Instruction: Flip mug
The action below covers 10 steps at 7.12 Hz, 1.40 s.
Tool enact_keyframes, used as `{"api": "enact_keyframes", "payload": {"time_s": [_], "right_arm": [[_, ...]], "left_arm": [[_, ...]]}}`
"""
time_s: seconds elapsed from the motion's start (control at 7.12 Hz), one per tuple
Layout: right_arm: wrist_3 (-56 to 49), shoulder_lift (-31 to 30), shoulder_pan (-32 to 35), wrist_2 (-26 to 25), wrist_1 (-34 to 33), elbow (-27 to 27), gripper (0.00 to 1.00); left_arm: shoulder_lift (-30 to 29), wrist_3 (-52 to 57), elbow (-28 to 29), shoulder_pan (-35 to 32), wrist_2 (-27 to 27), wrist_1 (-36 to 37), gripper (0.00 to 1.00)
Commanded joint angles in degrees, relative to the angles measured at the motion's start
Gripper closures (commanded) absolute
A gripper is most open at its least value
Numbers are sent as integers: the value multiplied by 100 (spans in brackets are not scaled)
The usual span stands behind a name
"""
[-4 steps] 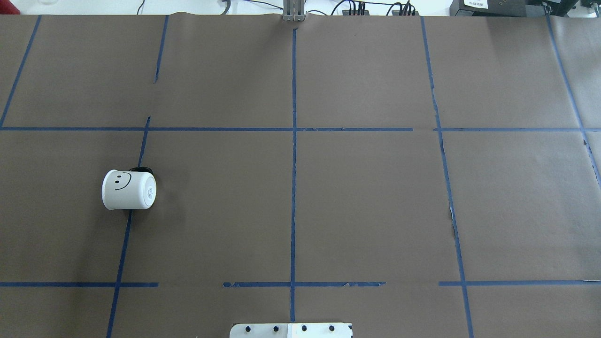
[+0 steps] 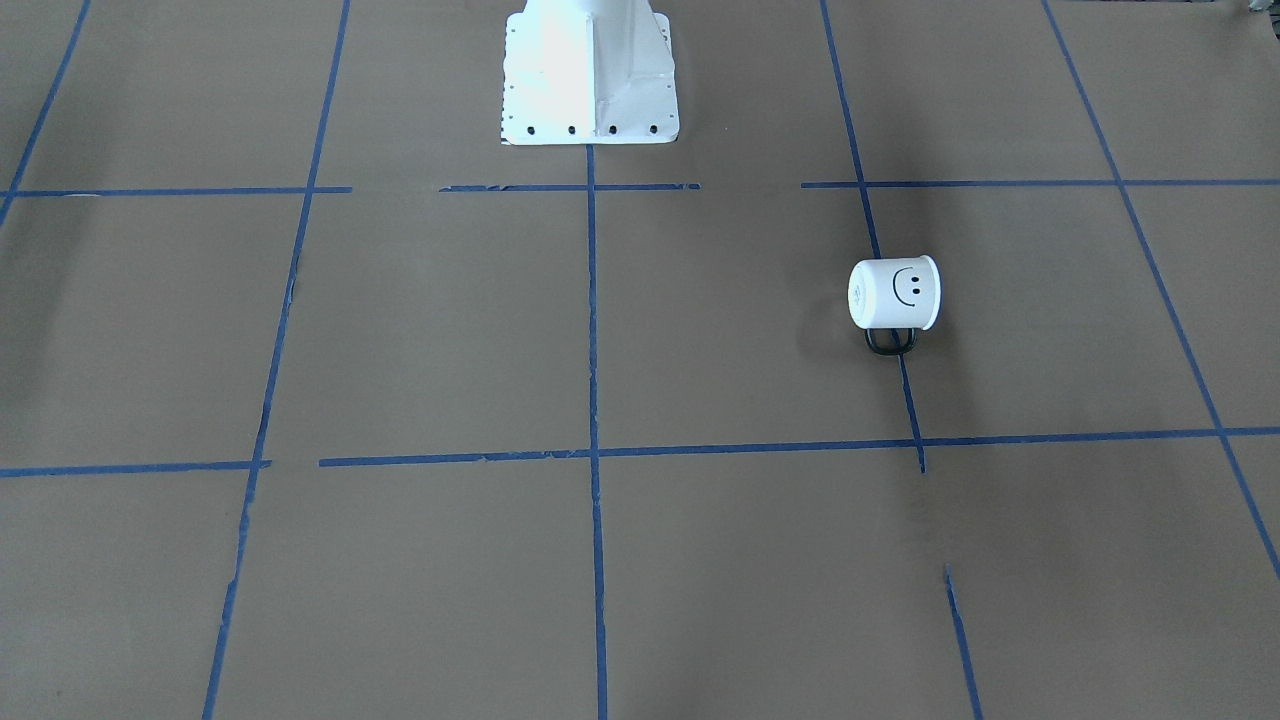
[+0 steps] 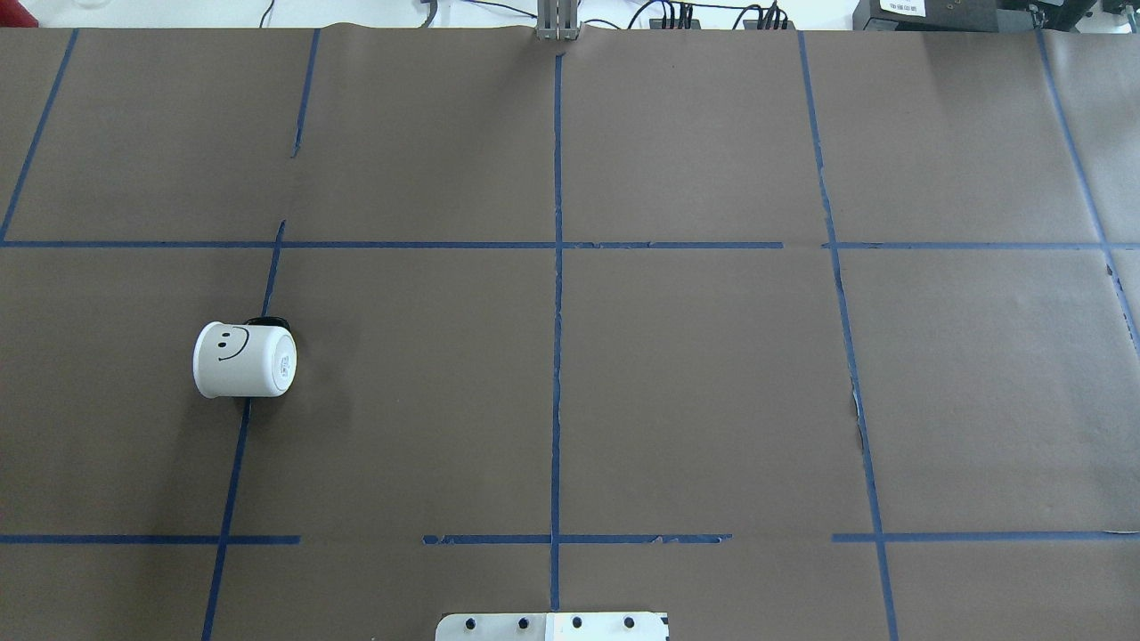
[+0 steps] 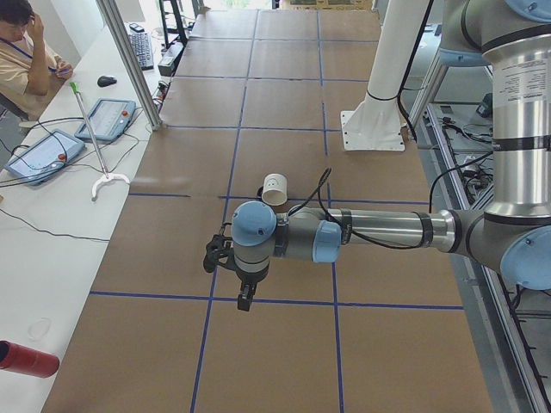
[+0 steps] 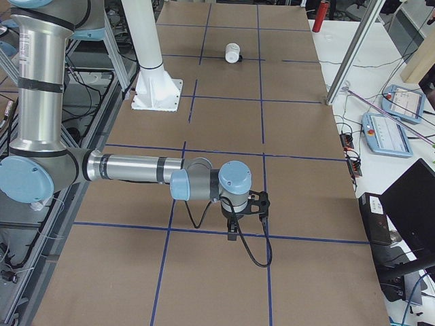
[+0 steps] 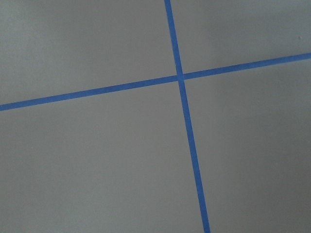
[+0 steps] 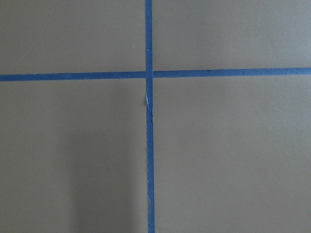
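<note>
The mug, white with a black smiley face, lies on its side on the left part of the table. Its base faces the table's middle and its black handle lies on the far side. It also shows in the front-facing view, the left view and the right view. My left gripper hangs above the table, nearer the left end than the mug. My right gripper hangs above the right end, far from the mug. I cannot tell whether either is open or shut.
Brown paper with a blue tape grid covers the table. The white robot base stands at the near edge. A side bench holds teach pendants, and a person sits there. A red cylinder lies on that bench.
</note>
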Motion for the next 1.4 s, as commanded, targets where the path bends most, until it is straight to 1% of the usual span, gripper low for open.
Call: {"api": "enact_keyframes", "payload": {"time_s": [0.0,0.14,0.28,0.42,0.56,0.7,0.84,0.98,1.12,1.26], "right_arm": [[0,0,0,0,0,0,0],[0,0,0,0,0,0,0],[0,0,0,0,0,-9,0],[0,0,0,0,0,-9,0],[0,0,0,0,0,-9,0],[0,0,0,0,0,-9,0],[8,0,0,0,0,-9,0],[0,0,0,0,0,-9,0],[0,0,0,0,0,-9,0],[0,0,0,0,0,-9,0]], "left_arm": [[113,-69,-94,-10,226,-53,0],[105,-87,27,7,202,-202,0],[113,-113,177,16,141,-717,0],[200,-201,213,16,140,-922,0],[201,-245,448,16,-103,-1376,0],[201,-428,868,16,-854,-1999,0],[201,-1039,1186,25,-1027,-2875,0],[210,-1663,1493,25,-1037,-3684,0],[210,-2113,1740,34,-1064,-4301,0],[210,-2309,1821,34,-1081,-4516,0]]}}
